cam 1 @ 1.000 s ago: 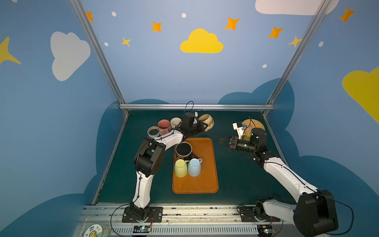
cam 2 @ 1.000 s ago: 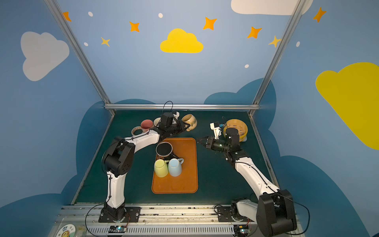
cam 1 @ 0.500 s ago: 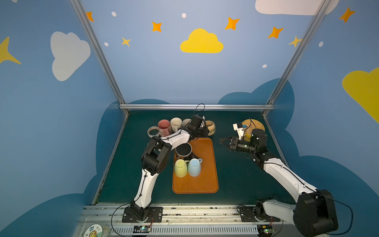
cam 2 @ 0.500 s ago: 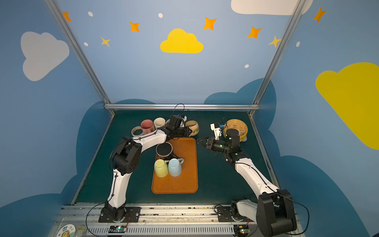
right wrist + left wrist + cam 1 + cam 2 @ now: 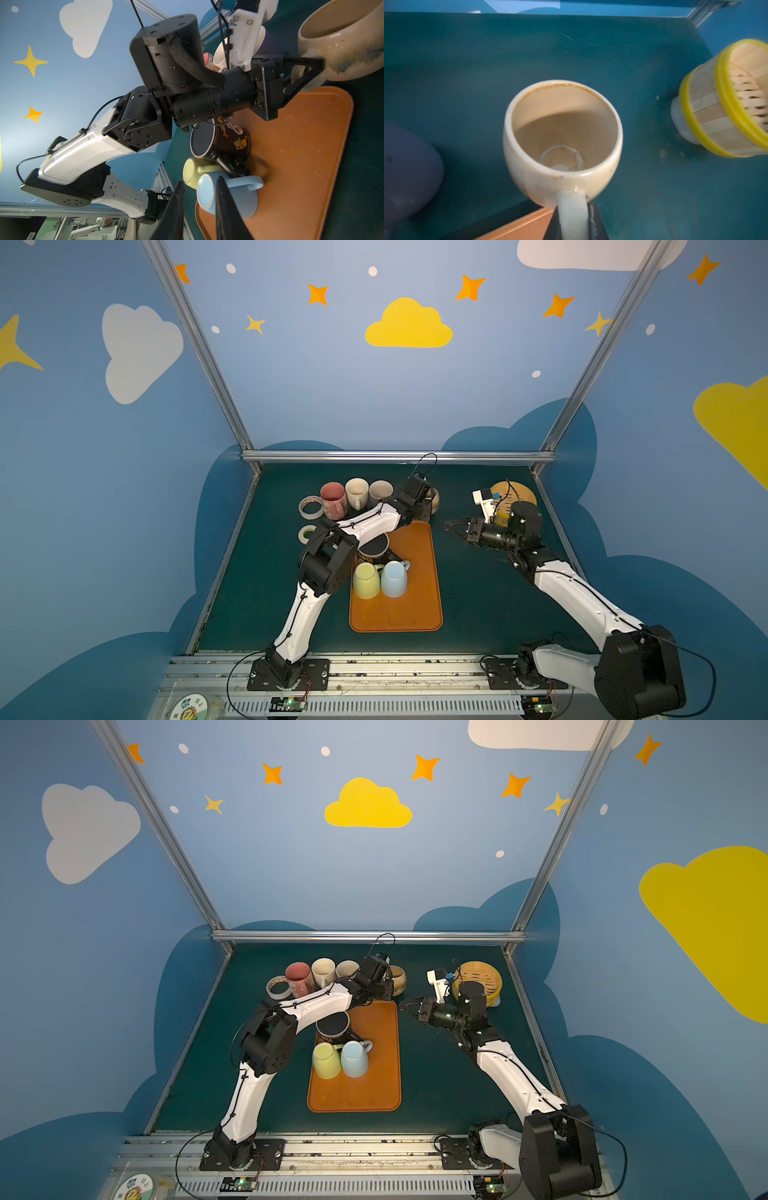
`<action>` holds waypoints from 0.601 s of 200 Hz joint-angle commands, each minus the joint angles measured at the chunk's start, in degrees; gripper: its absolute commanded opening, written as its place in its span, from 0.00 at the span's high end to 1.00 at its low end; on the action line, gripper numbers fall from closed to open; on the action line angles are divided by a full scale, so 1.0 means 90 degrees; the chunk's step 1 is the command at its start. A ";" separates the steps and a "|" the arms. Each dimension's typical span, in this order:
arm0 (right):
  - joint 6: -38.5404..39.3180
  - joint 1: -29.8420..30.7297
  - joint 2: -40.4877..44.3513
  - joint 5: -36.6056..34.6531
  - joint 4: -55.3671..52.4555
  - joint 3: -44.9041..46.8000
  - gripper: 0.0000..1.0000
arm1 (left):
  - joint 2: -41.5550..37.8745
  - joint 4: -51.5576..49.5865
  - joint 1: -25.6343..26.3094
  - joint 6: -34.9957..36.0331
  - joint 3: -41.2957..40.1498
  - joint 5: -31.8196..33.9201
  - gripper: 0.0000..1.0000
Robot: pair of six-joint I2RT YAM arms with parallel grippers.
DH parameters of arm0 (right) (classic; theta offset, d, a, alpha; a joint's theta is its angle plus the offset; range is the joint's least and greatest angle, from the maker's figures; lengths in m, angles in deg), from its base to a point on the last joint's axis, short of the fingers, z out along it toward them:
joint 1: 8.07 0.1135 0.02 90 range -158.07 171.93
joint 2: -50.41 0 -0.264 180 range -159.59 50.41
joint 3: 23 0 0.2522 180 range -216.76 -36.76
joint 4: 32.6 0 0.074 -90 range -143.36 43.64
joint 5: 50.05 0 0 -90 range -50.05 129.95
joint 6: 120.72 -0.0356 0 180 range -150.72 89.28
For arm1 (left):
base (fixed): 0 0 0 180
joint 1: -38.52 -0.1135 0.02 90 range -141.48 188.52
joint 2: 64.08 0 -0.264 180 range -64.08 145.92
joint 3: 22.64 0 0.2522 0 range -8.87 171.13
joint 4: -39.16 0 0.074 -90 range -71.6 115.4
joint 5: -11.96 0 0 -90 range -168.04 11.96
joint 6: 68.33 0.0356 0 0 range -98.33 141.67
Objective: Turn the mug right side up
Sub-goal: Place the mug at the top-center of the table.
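Note:
A round cream mug (image 5: 562, 133) stands mouth up on or just above the green mat, beyond the far right corner of the orange tray (image 5: 415, 614); whether it rests on the mat I cannot tell. It also shows as the mug (image 5: 433, 501) and the mug (image 5: 397, 979) in both top views. My left gripper (image 5: 573, 207) is shut on its handle, seen from the side as the left gripper (image 5: 320, 64). My right gripper (image 5: 449, 526) hovers right of the tray, pointing at it. In its wrist view the right gripper (image 5: 200, 180) is open, with nothing between its fingers.
A black mug (image 5: 374, 547), a yellow mug (image 5: 365, 578) and a light blue mug (image 5: 392, 578) stand bottoms up on the tray. Pink, cream and grey mugs (image 5: 356, 491) and two tape rolls (image 5: 311, 508) sit back left. A bamboo basket (image 5: 513, 493) stands back right.
My left gripper has carried the cream mug a little right and down, turning it from tilted on its side to mouth up. The right arm has barely moved.

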 commanded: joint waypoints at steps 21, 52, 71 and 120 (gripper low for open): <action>-0.0023 -0.0041 0.0150 0.0062 0.0213 0.0096 0.79 | 0.0407 -0.0953 0.0006 -0.0100 0.0819 0.1781 0.96; -0.0051 -0.0083 0.0178 0.0029 0.0213 0.0121 0.79 | 0.0471 -0.1079 -0.0004 -0.0189 0.0847 0.2142 0.96; -0.0071 -0.0116 0.0198 -0.0007 0.0218 0.0135 0.79 | 0.0476 -0.1104 0.0007 -0.0269 0.0814 0.2197 0.96; -0.0112 -0.0140 0.0207 -0.0015 0.0255 0.0165 0.78 | 0.0524 -0.1203 0.0064 -0.0213 0.0819 0.2465 0.96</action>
